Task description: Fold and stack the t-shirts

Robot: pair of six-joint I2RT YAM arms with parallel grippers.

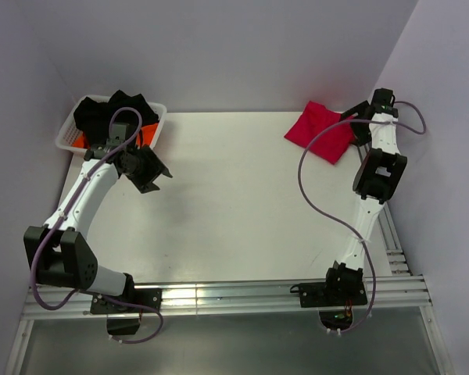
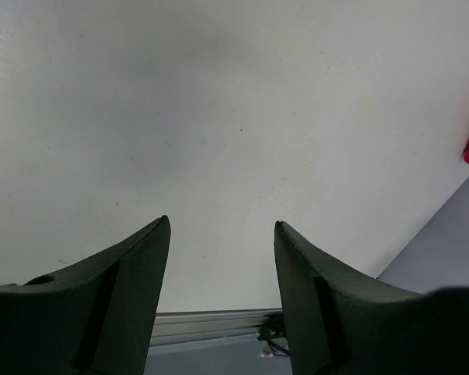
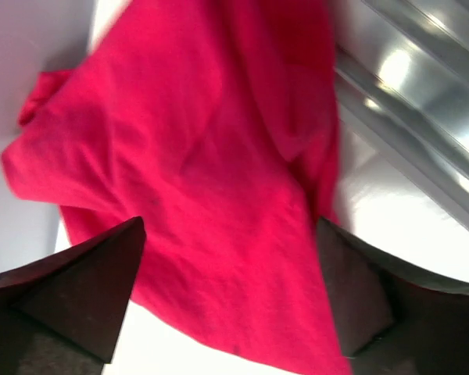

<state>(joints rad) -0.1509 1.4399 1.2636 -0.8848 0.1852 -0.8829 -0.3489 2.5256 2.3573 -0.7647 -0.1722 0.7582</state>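
Right gripper point(image 3: 230, 234) spread over folded red t-shirt point(image 1: 319, 131), well apart from basket point(image 1: 66, 134). Left gripper point(image 2: 221, 228) spread, just beside basket. Probably best: pinch one layer of dark cloth point(image 1: 113, 109) in basket, lift slowly.

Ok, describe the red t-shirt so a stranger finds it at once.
Start at the white table and go to its far right corner, by the right gripper. The red t-shirt lies there in a flat bundle. It is the only crimson cloth; the black cloth sits heaped in the white basket, far left.
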